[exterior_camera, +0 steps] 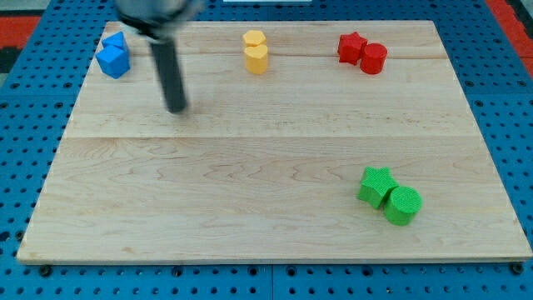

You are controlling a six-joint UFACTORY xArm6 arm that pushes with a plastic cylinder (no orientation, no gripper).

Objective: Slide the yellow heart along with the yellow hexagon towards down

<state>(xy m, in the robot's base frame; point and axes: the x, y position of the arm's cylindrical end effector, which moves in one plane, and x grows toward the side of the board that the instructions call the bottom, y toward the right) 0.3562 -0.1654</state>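
Overhead, pale wooden board [275,192] rests on blue pegboard [33,108], my tip [176,109] touching it.

Yellow blocks [256,51], blue blocks [113,57], red blocks [362,52], green blocks [390,196], pale wooden board [250,183].

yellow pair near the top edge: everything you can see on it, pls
Two small yellow blocks, matte and solid-looking, sit near the view's top edge of the wooden board, about centre-left. The yellow hexagon lies just above the yellow heart; they touch or nearly so, and both lie flat. Nothing else touches them. My tip is off to the view's left and lower, well apart.
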